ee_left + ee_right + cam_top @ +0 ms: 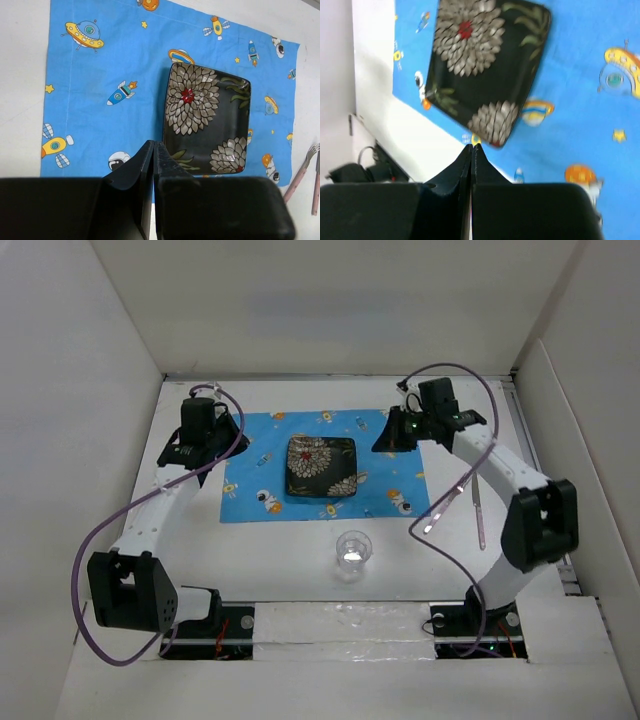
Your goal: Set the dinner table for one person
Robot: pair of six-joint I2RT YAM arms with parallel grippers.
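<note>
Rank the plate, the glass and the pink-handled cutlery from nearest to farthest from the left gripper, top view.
1. plate, centre of the blue mat.
2. glass, off the mat, near side.
3. pink-handled cutlery, far right, off the mat.

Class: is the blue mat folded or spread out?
Spread: the blue mat shows as one flat rectangle, with the square plate resting on it.

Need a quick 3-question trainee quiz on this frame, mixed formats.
1. True or false: the plate lies on the blue mat.
2. Where is the glass? A) on the plate B) on the white table, between the mat and the arm bases C) on the mat
3. Fill in: the left gripper and the right gripper are both ____.
Key: 1 true; 2 B; 3 shut.
</note>
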